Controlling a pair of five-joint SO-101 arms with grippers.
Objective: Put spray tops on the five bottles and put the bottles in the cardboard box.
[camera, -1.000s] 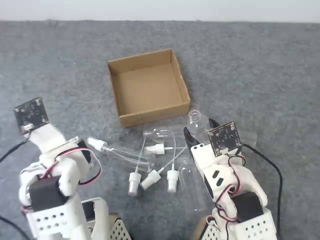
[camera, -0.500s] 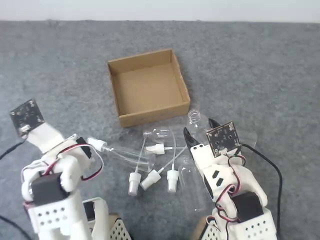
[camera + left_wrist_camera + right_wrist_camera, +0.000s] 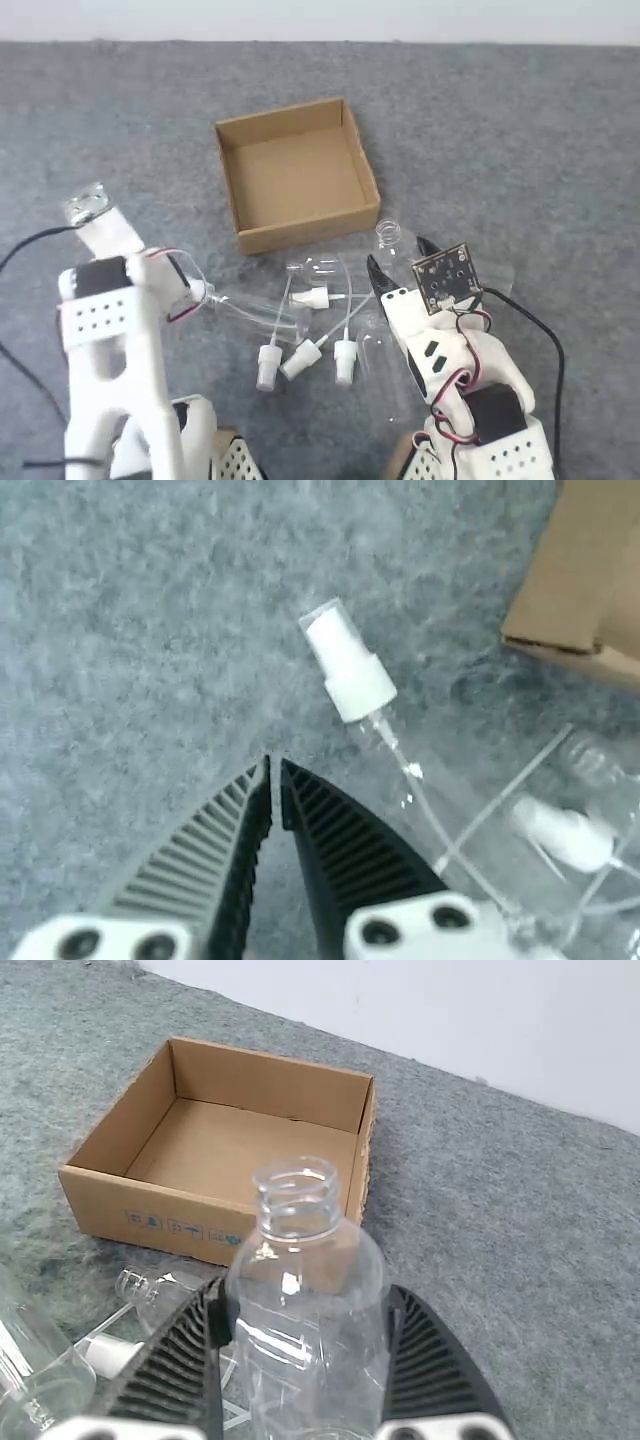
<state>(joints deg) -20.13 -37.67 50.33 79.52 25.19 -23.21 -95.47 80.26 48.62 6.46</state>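
Note:
The cardboard box (image 3: 295,175) stands open at the table's middle back, and also shows as the box (image 3: 230,1150) behind the held bottle. My right gripper (image 3: 398,255) is shut on an upright clear bottle (image 3: 300,1260) with a bare threaded neck, just in front of the box's near right corner. My left gripper (image 3: 275,768) is shut with nothing in it, its tips just short of a lying clear bottle (image 3: 250,305) that carries a white spray top (image 3: 350,675). Loose spray tops (image 3: 302,358) lie between the arms.
More clear bottles lie on the grey carpet, one (image 3: 385,370) beside the right arm and one (image 3: 310,265) by the box's front wall. A corner of the box (image 3: 590,580) stands beyond the capped bottle. Open carpet stretches left and right of the box.
The left arm has lifted and pitched forward, bringing its gripper down over the capped bottle's spray top. The right arm and its bottle have stayed still.

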